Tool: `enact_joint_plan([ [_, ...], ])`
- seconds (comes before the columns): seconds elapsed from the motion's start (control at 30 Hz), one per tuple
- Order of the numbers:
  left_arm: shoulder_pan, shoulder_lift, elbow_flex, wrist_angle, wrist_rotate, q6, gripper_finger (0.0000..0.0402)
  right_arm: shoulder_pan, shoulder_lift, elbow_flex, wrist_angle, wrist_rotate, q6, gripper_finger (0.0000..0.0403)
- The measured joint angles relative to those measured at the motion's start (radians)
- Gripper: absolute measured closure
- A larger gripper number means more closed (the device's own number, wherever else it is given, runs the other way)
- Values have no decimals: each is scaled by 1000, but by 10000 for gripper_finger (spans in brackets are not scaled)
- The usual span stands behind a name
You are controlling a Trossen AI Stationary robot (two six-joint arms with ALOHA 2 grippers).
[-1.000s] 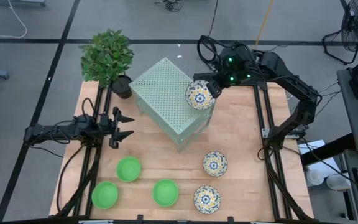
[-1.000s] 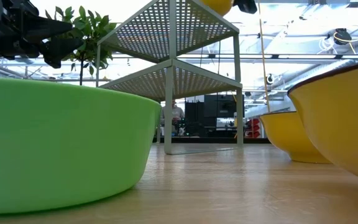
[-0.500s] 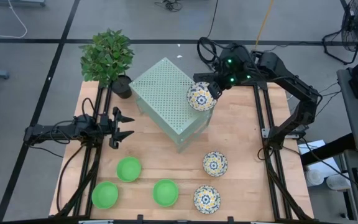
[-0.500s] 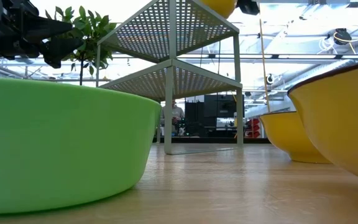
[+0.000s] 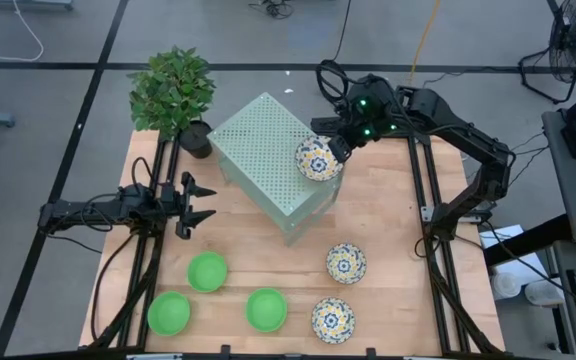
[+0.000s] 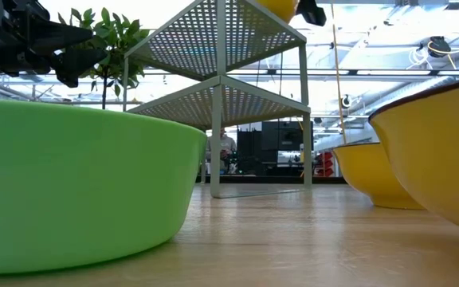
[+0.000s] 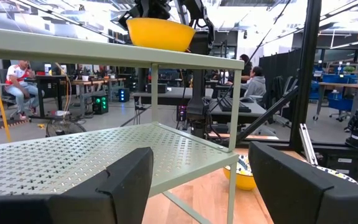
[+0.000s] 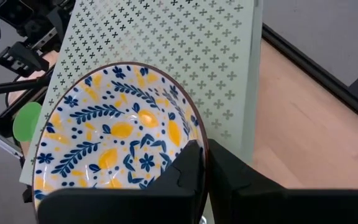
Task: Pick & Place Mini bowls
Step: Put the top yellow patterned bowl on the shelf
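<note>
My right gripper [image 5: 331, 150] is shut on a white bowl with blue-and-yellow flowers [image 5: 317, 159], over the right corner of the pale green perforated shelf's top [image 5: 268, 150]. In the left wrist view the bowl's yellow outside [image 7: 157, 34] sits at the top shelf's level; I cannot tell whether it touches. Two more floral bowls [image 5: 346, 263] [image 5: 332, 319] and three green bowls [image 5: 207, 271] [image 5: 169, 313] [image 5: 266, 309] stand on the table's near half. My left gripper [image 5: 206, 201] waits open at the table's left. My right gripper holds the floral bowl by its rim [image 8: 199, 138], on the side facing the table's far right corner. One finger [image 8: 188, 171] is inside the bowl and one [image 8: 229, 171] outside. The fingers slant down from the far right. The bowl stays roughly upright, mouth up.
A potted plant [image 5: 175, 92] stands at the far left corner beside the shelf. The shelf has a lower perforated level [image 6: 221, 100] on thin legs. Bare wood lies between the shelf and the bowls and along the right edge [image 5: 388, 230].
My right gripper has lowered the floral bowl a little over the shelf's top corner. It has stayed shut on the rim.
</note>
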Motion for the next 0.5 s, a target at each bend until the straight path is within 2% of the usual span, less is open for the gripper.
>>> enact_joint_plan([
  [0.5,0,0,0,0,0,0,133,0,3,-2,7,7,7,324],
])
